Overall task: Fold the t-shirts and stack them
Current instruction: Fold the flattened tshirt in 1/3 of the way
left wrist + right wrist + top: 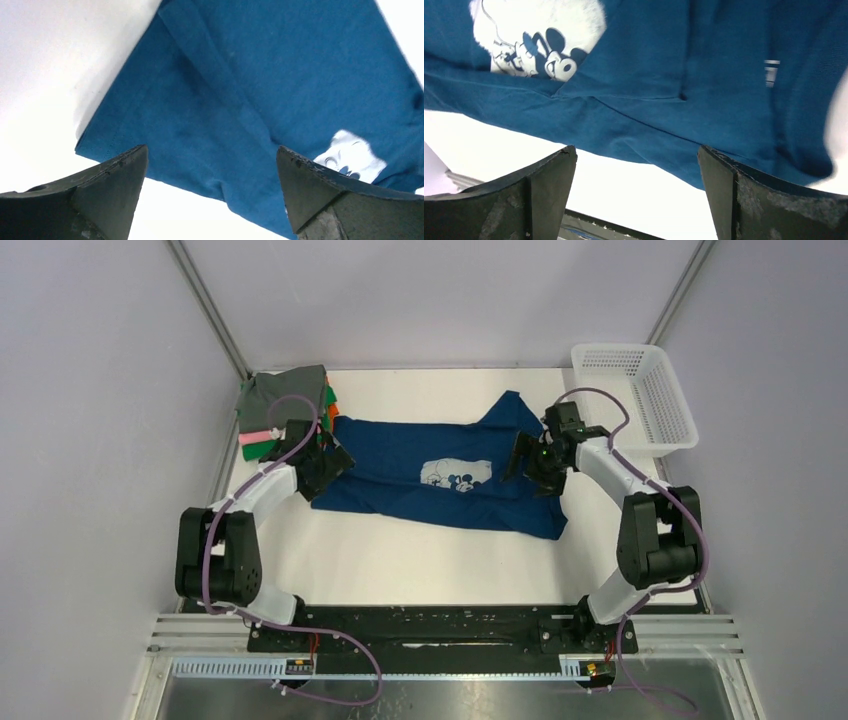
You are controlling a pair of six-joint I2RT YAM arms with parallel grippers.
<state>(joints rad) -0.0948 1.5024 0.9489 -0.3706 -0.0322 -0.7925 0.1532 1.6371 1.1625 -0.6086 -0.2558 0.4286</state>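
Top external view: found dark blue t-shirt [440, 480] lying rumpled, print up, on counter [400, 555]. Noted folded t-shirts [285, 395] stacked just beside its left end. Recorded left jaws above its left edge, right jaws above its right edge, both spread wide, gripping nothing.

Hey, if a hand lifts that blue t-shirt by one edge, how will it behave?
Probably floppy: the blue t-shirt lies flat with soft creases and folded-over cloth, so it would likely sag from a pinch. Likely light, being thin cloth. Pushed, it would probably bunch on the white table rather than slide whole.
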